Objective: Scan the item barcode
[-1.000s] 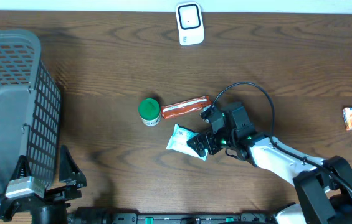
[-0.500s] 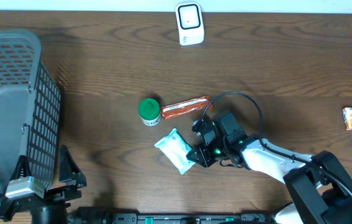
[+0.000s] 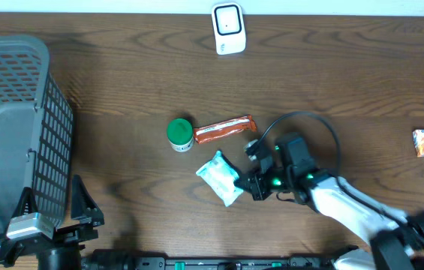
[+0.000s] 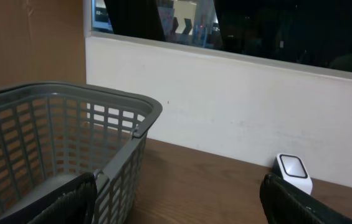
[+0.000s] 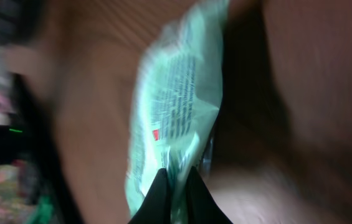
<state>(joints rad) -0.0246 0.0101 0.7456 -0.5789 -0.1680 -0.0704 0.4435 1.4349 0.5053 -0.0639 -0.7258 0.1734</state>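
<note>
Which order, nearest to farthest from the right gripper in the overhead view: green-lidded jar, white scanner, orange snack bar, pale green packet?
1. Pale green packet, pinched in the right gripper.
2. Orange snack bar, just beyond it.
3. Green-lidded jar, further left.
4. White scanner, far edge.

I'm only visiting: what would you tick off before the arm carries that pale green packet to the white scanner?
1. Hold: ok; the right tool is shut on the pale green packet, pinching its edge.
2. Firmness of hold: cannot tell; the wrist view is blurred.
3. Barcode located: cannot tell; print shows, but no barcode is legible.
4. Flat path to the white scanner: not ok; the orange bar lies between, so lifting first seems wise.
5. Other arm clear: ok; the left tool stands open beside the basket.
</note>
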